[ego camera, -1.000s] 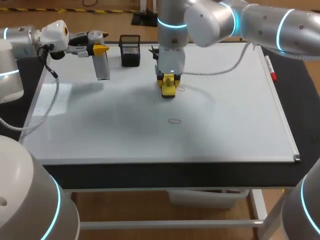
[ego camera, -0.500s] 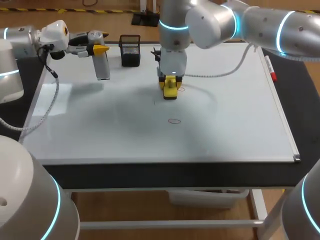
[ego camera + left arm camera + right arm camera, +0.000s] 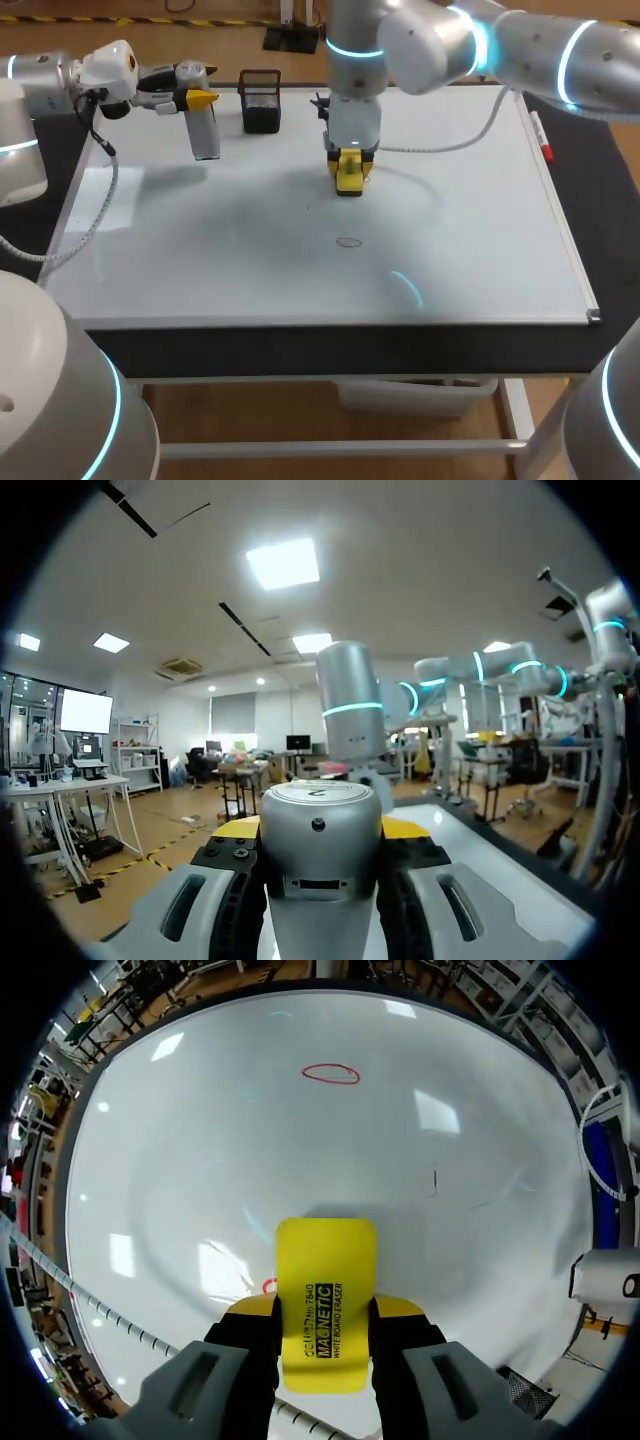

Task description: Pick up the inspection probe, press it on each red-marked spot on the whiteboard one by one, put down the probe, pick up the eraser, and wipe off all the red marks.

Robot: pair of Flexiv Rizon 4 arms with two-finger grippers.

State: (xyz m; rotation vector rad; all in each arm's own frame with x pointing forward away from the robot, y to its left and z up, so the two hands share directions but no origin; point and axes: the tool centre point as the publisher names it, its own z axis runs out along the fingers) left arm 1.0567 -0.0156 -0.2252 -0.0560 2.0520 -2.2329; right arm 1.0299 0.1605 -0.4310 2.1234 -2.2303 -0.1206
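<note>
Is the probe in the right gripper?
No, the right gripper is shut on the eraser, its yellow tips against the eraser's two sides.

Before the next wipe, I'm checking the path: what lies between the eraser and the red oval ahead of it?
Only bare whiteboard between eraser and red oval, the right wrist view shows.

**Yellow on White**

Bright yellow for the eraser (image 3: 325,1260), with black lettering. Same yellow on the tips of the right claw (image 3: 325,1308) and left claw (image 3: 200,99). Glossy white across the whiteboard (image 3: 250,260), thin red for the oval mark (image 3: 348,242). Silver-grey on the probe (image 3: 205,135), black mesh on the pen holder (image 3: 260,100), cyan rings on the pale grey right arm (image 3: 430,45), black for the counter (image 3: 300,345).
</note>
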